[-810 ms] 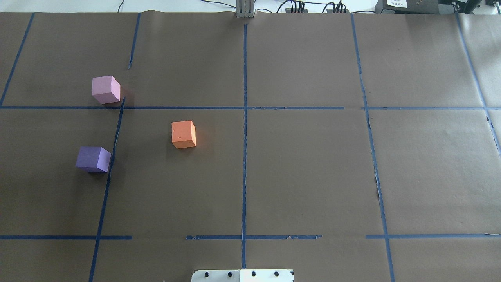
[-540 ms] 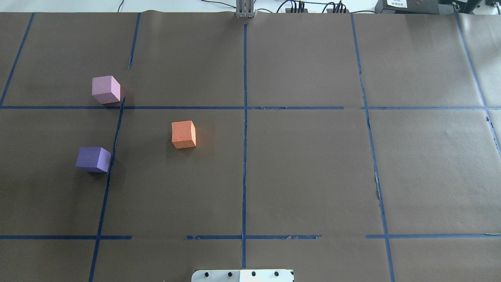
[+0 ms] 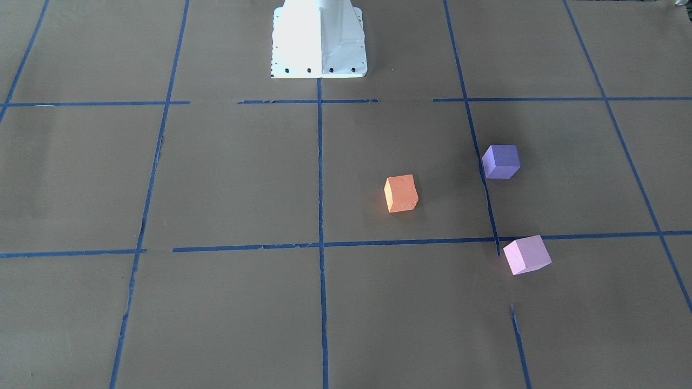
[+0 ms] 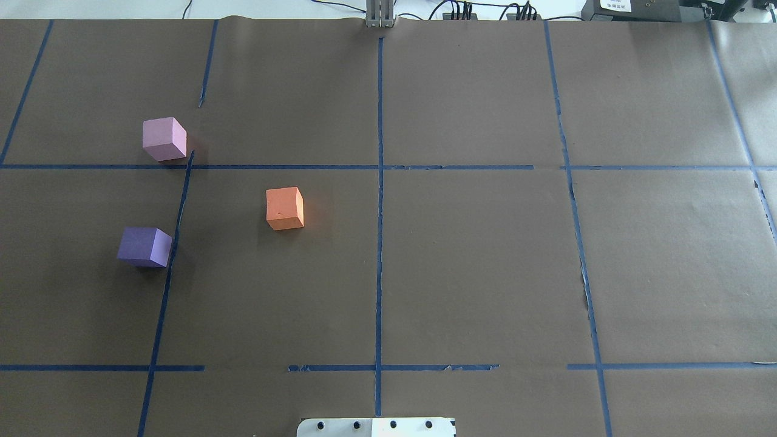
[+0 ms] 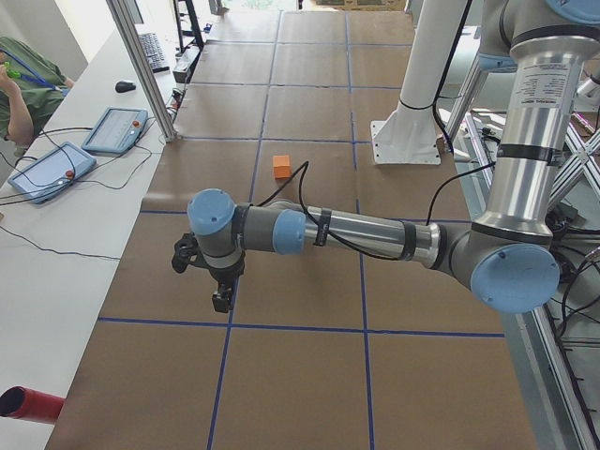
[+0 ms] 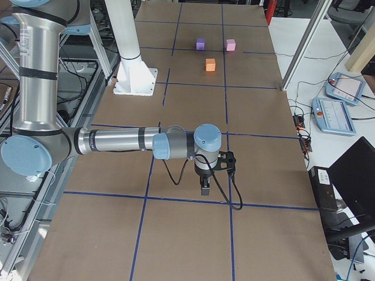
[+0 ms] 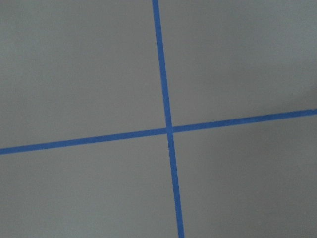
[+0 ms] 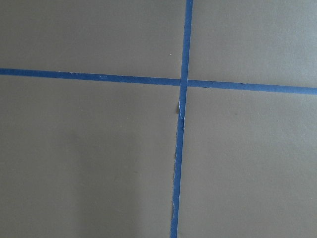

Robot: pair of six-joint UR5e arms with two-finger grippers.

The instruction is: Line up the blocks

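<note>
I see all three blocks on the robot's left half of the tabletop (image 4: 485, 273), none touching: the pink block (image 4: 164, 139) farthest from the base, the purple block (image 4: 144, 247) nearer, the orange block (image 4: 285, 208) off toward the centre. The left pincer (image 5: 221, 300) hangs beyond them toward the left end, the right pincer (image 6: 204, 189) well apart at the opposite end; I cannot tell whether either is open or closed
</note>
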